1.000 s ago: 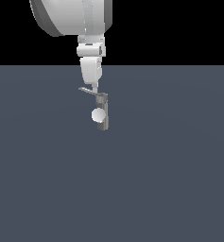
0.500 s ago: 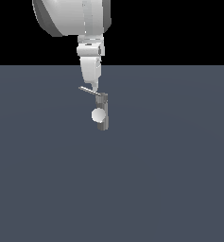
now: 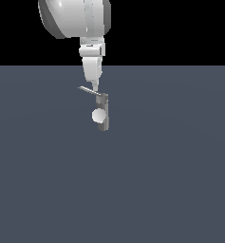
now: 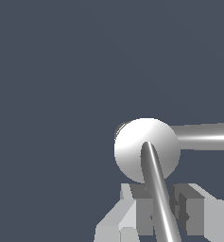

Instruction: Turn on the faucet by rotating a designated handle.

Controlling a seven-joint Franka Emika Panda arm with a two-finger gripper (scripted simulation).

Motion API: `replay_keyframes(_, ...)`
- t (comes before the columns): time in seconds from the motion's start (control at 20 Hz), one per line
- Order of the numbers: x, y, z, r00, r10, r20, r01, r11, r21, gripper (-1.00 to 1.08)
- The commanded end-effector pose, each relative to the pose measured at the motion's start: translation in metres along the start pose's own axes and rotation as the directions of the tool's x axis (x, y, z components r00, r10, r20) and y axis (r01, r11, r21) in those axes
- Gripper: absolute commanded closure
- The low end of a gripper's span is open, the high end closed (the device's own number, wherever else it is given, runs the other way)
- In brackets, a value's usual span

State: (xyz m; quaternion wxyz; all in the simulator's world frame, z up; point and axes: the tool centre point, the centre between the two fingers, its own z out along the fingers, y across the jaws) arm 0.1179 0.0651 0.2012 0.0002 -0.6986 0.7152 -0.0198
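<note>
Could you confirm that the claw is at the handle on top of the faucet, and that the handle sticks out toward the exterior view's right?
Not quite: the handle sticks out from the top of the faucet toward the exterior view's left, not its right, as the exterior view shows. The claw is indeed at the handle.

Faucet (image 3: 103, 114): small dark grey upright post on the flat grey ground, pale whitish ball on its front (large and shiny in the wrist view). Handle (image 3: 92, 90): thin light grey bar from the post's top, angled toward the exterior view's left, seemingly slightly upward.
</note>
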Motion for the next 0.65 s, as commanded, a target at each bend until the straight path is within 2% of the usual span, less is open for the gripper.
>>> replay_keyframes(0.0, -0.040, 0.004, 0.013, 0.999, -0.051, 0.019, 0.051, 0.999, -0.020, 1.08)
replay_keyframes(0.6, -0.063, -0.016, 0.018, 0.997, -0.077, 0.029, 0.078, 0.997, -0.026, 1.08)
